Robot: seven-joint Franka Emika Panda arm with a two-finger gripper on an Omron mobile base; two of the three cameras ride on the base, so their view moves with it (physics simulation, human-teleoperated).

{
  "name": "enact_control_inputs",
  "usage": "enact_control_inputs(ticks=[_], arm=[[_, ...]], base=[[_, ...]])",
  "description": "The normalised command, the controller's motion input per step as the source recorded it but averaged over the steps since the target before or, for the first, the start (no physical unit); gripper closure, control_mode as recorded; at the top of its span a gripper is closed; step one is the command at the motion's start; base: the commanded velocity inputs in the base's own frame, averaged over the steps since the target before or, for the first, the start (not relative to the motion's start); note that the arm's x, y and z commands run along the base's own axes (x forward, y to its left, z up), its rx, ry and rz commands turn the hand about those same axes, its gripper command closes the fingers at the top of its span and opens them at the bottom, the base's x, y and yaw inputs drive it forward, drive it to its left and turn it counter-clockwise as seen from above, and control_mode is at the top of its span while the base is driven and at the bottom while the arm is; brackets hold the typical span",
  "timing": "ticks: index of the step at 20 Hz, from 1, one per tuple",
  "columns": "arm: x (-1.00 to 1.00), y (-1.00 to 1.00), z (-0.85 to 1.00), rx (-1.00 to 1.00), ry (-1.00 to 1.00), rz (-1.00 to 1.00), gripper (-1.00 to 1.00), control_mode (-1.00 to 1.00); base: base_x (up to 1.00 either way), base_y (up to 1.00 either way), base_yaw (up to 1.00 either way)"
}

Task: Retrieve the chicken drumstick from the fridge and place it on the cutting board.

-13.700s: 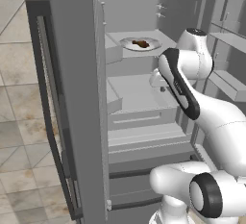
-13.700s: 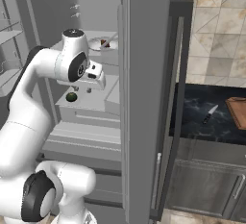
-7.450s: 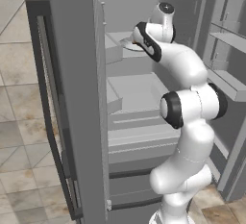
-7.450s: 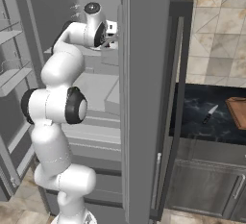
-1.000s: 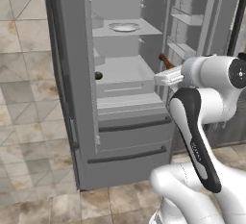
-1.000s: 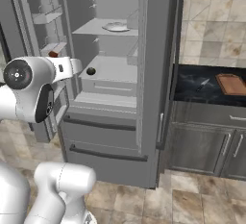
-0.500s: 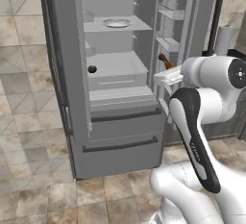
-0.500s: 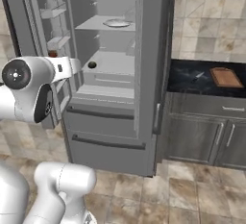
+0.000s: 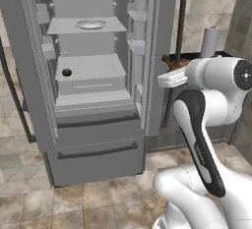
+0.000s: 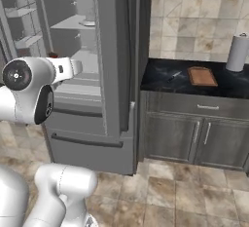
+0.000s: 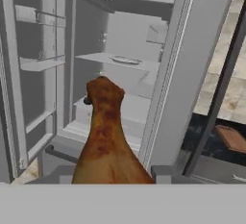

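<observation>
Carrying the chicken drumstick [image 11: 106,141] clamped in the gripper [image 9: 170,66] outside the open fridge [image 9: 93,75], the arm should stay level while swinging toward the cutting board [image 10: 202,76] on the dark counter [image 10: 170,87].

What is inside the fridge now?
Inside the fridge, a plate sits on the upper shelf and a small dark round thing on the one below. The drawers are shut, hiding their contents. The chicken drumstick is out, in the gripper.
</observation>
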Motion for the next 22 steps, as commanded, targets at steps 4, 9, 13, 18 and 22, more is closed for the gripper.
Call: enact_control_inputs(ticks=[4, 9, 13, 18, 22], arm=[[0.0, 0.0, 0.0, 0.0, 0.0, 0.0, 1.0, 1.0], [0.0, 0.0, 0.0, 0.0, 0.0, 0.0, 1.0, 1.0], [0.0, 0.0, 0.0, 0.0, 0.0, 0.0, 1.0, 1.0], [0.0, 0.0, 0.0, 0.0, 0.0, 0.0, 1.0, 1.0], [0.0, 0.0, 0.0, 0.0, 0.0, 0.0, 1.0, 1.0]], base=[[-0.14, -0.73, 0.0], [-0.03, -0.71, 0.0], [0.0, -0.72, 0.0], [0.0, -0.67, 0.0], [0.0, -0.61, 0.0]])
